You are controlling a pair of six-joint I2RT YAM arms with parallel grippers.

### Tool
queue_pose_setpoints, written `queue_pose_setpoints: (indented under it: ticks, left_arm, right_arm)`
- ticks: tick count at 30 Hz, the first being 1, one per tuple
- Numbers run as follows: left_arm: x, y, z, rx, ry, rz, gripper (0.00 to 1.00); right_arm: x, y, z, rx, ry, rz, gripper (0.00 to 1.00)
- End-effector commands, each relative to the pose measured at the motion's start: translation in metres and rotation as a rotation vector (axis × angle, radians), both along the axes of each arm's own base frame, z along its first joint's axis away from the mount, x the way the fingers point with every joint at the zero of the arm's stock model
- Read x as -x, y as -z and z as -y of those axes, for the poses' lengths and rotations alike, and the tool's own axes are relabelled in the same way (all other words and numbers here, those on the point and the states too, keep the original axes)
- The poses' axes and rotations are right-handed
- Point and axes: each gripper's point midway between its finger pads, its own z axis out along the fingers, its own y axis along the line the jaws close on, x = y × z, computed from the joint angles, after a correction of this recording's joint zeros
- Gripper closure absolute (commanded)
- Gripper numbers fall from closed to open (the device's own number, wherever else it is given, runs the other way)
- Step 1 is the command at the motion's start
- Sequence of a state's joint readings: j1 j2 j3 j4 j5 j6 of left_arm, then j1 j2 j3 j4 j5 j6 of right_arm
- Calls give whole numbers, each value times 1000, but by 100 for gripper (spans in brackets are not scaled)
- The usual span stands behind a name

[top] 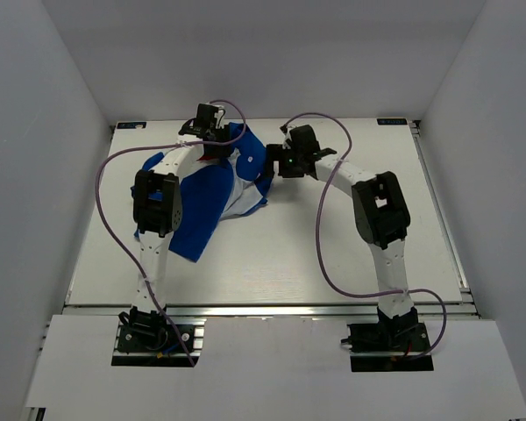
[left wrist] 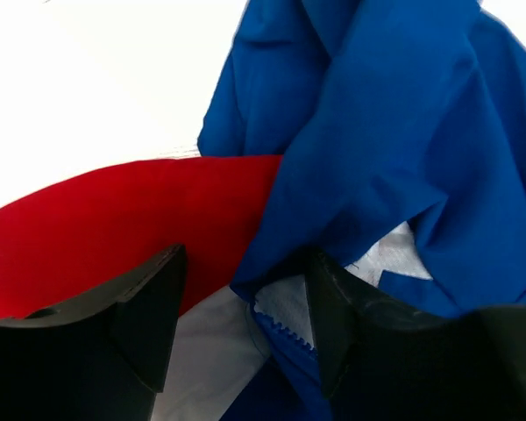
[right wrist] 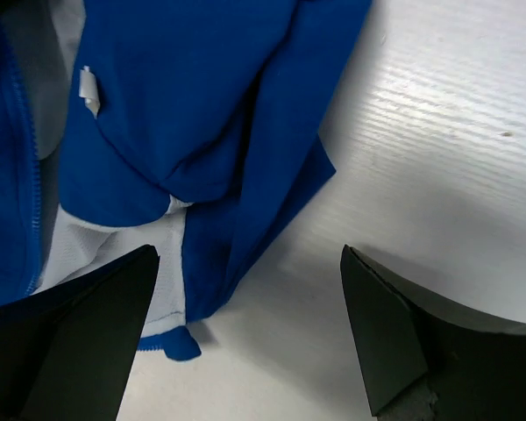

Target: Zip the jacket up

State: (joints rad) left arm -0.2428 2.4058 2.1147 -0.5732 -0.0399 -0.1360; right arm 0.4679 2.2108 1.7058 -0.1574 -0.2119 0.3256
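The jacket (top: pixel 202 203) lies crumpled and open on the far left of the white table (top: pixel 333 254), blue with a red panel (left wrist: pixel 114 219) and white lining (left wrist: pixel 202 351). My left gripper (top: pixel 216 146) is over its far end. In the left wrist view it (left wrist: pixel 245 263) is open, its jaws on either side of a blue edge with zipper teeth (left wrist: pixel 289 331). My right gripper (top: pixel 272 167) is at the jacket's right edge. In the right wrist view it (right wrist: pixel 250 254) is wide open over the table, beside a blue corner of the jacket (right wrist: pixel 193 96) with zipper teeth (right wrist: pixel 31 219).
White walls enclose the table on three sides. Purple cables (top: pixel 324 254) loop from both arms over the table. A metal rail (top: pixel 272 309) runs along the near edge. A small white tag (right wrist: pixel 89 88) sits on the blue fabric.
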Motion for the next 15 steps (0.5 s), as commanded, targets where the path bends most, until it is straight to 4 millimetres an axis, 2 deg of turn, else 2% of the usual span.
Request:
queue_pose_setpoints:
  ticks: [1, 2, 4, 5, 6, 8, 9, 10, 11, 13, 14, 15]
  left_arm:
    - [-3, -43, 11, 53, 80, 78, 37]
    - [-3, -38, 13, 55, 97, 70, 40]
    - [0, -28, 19, 77, 122, 46, 55]
    - [-1, -26, 21, 81, 129, 44, 59]
    - [-1, -25, 22, 85, 131, 41, 70]
    - [-3, -31, 24, 95, 137, 55, 78]
    - [-6, -36, 24, 95, 134, 72, 87]
    - [-7, -42, 22, 91, 126, 87, 100]
    - [-11, -60, 18, 78, 106, 130, 100]
    - [-13, -80, 16, 70, 106, 178, 100]
    - [-11, -104, 14, 73, 104, 218, 100]
    - [-10, -118, 14, 75, 103, 249, 100]
  right_arm:
    - [-9, -10, -12, -23, 10, 19, 11]
    - [-9, -7, -14, -22, 17, 13, 11]
    - [-10, 4, -18, -13, 20, 0, 11]
    - [-11, 6, -21, -19, 17, 6, 11]
    - [-10, 11, -26, -29, 0, 0, 12]
    - [-12, 16, -34, -58, -19, 12, 18]
    - [-14, 15, -36, -71, -25, 18, 30]
    - [-16, 14, -39, -80, -28, 18, 39]
    - [-19, 12, -45, -95, -45, 14, 55]
    - [-22, 9, -50, -110, -65, 21, 76]
    - [-24, 8, -51, -116, -62, 31, 100]
    - [-30, 1, -51, -122, -55, 67, 100]
